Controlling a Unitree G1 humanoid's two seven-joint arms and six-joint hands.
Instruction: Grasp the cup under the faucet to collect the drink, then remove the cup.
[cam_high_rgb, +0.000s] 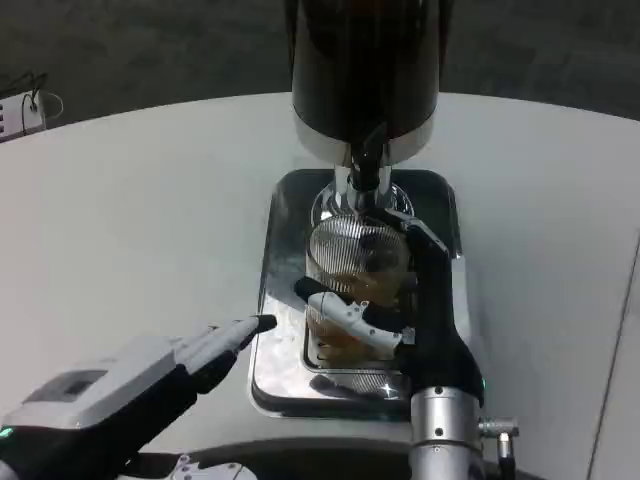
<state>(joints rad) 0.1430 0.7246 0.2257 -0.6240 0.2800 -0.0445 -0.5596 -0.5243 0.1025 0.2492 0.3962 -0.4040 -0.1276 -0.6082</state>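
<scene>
Right hand (375, 325) grasping cup (355, 265) under faucet (366, 170); left hand (205, 355) released; no legible writing.

The cup (352, 268) under the faucet (367, 172) is clear ribbed glass or plastic, glossy, with amber liquid showing through. Beneath the cup, the drip tray (275, 300) is polished, mirror-bright metal, and the dispenser (365, 60) above the cup has a dark glossy body with a shiny chrome band. Around the tray the desk (140, 230) is smooth matt white; the left robot hand (205, 350) beside the tray looks like smooth white and black plastic.
</scene>
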